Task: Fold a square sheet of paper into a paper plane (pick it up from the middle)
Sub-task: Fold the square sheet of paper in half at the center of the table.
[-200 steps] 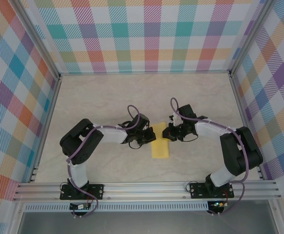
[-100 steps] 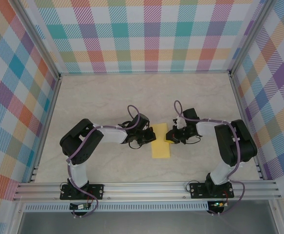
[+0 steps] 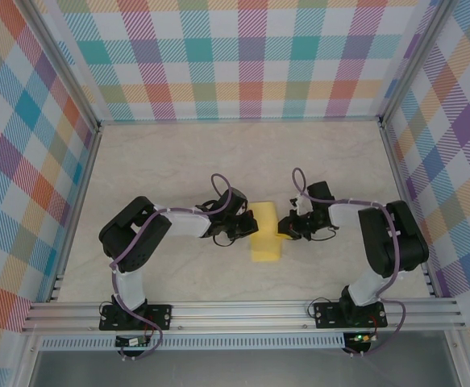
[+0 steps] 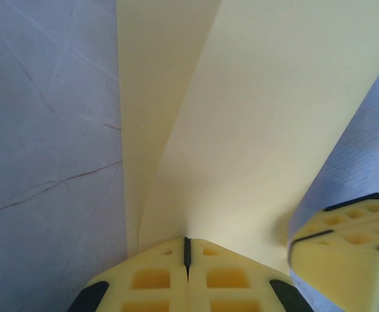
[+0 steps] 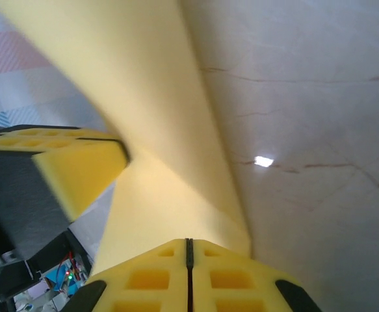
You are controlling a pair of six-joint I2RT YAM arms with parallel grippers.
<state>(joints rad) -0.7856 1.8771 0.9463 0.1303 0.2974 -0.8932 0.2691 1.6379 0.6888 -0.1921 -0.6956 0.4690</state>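
Left end effector [image 4: 187, 253] and right end effector [image 5: 189, 252] are each clamping on opposite edges of the folded yellow sheet of paper [image 3: 265, 242], apparently holding it partly raised above the bench [image 3: 178, 161].

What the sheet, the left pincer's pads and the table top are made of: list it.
Square sheet: thin matte paper; it bends in a soft curve. Pads of the left pincer: likely yellow foam or soft rubber, moulded with square pockets. Table top: marble-look, veined, faintly glossy; probably laminate.
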